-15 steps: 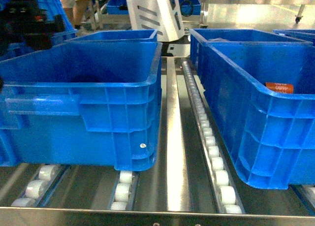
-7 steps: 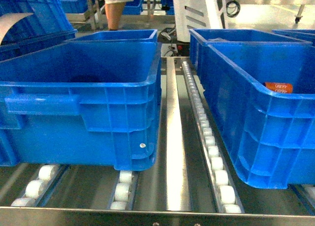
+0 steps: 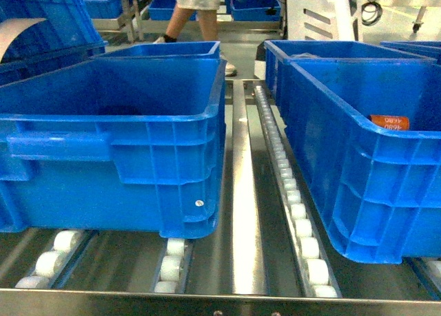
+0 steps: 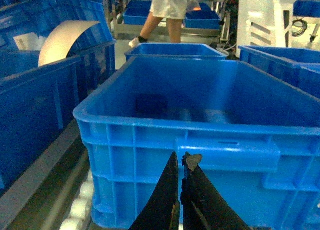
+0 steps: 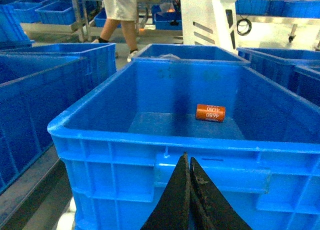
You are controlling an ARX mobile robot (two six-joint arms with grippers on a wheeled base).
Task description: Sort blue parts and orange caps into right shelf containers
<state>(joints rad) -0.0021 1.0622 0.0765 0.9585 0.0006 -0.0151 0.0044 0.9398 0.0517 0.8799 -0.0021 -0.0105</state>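
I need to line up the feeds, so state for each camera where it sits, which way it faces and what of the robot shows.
Head: high on the robot, slanting down the roller shelf between two crates; no robot part shows.
Left wrist: behind the shut left gripper, facing the left crate.
Right wrist: behind the shut right gripper, facing the right crate.
Shared: head and right wrist both show the orange cap.

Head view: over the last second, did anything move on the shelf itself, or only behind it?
Only behind it. The person walking in the background moved from the far left toward the middle, and the white machine shifted right. The left crate, the right crate and the orange cap inside it stayed put. Neither gripper shows in this view.
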